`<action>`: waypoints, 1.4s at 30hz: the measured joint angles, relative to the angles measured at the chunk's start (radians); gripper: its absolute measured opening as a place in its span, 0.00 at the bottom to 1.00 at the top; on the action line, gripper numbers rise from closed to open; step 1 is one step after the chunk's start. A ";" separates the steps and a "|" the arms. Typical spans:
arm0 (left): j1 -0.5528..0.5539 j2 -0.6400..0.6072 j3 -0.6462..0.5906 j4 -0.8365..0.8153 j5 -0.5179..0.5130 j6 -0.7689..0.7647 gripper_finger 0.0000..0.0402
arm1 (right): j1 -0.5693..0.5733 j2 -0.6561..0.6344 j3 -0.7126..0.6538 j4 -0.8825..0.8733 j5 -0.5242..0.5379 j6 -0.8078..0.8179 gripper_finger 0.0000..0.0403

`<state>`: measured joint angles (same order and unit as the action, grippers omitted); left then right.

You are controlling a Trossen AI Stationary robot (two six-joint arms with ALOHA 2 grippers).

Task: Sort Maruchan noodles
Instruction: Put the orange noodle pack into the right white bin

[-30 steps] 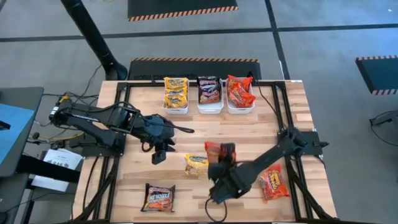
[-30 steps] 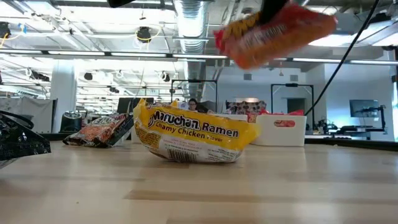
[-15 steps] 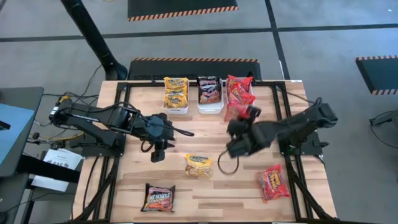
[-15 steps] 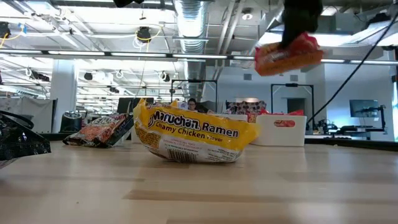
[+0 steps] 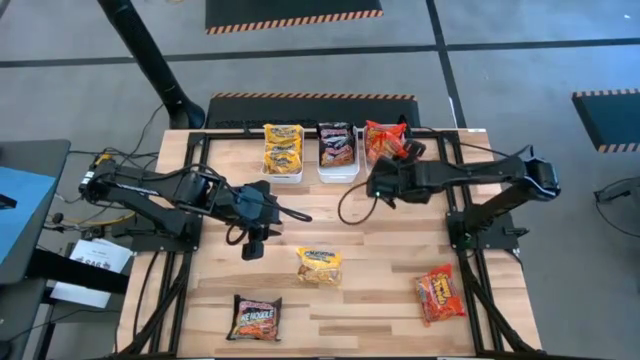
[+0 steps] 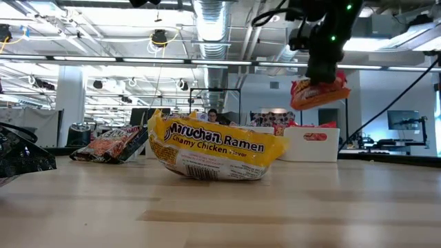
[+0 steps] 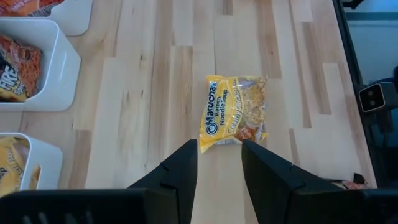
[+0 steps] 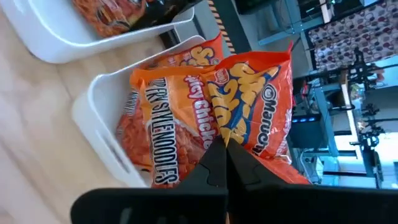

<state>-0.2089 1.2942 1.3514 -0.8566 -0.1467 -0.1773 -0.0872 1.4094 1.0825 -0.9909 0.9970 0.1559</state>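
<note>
Pincer of the right arm [image 5: 392,152], clamped on a red packet [image 5: 381,141], hangs over the upper-right bin [image 5: 388,175]; three packets lie unsorted on the worktop [image 5: 400,250].

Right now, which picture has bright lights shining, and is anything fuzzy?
Low view: bright ceiling lights glare, and the yellow packet close by is sharp while the room behind looks soft. Right wrist view: the right gripper, shut on the red packet, looks blurry up close.

Three white bins [image 5: 338,172], wooden table [image 5: 380,250]
</note>
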 joint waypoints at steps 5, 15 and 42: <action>0.000 0.000 0.000 -0.001 0.008 -0.012 0.28 | -0.076 0.012 -0.020 0.113 -0.082 -0.187 0.01; 0.000 0.000 0.000 -0.001 0.008 -0.003 0.28 | -0.230 0.012 -0.026 0.263 -0.315 -0.480 0.01; 0.000 0.000 0.000 -0.053 0.003 0.051 0.28 | -0.353 0.181 -0.024 0.306 -0.424 -0.490 0.21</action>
<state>-0.2090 1.2942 1.3514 -0.9100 -0.1436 -0.1260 -0.4407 1.5909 1.0588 -0.6848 0.5727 -0.3339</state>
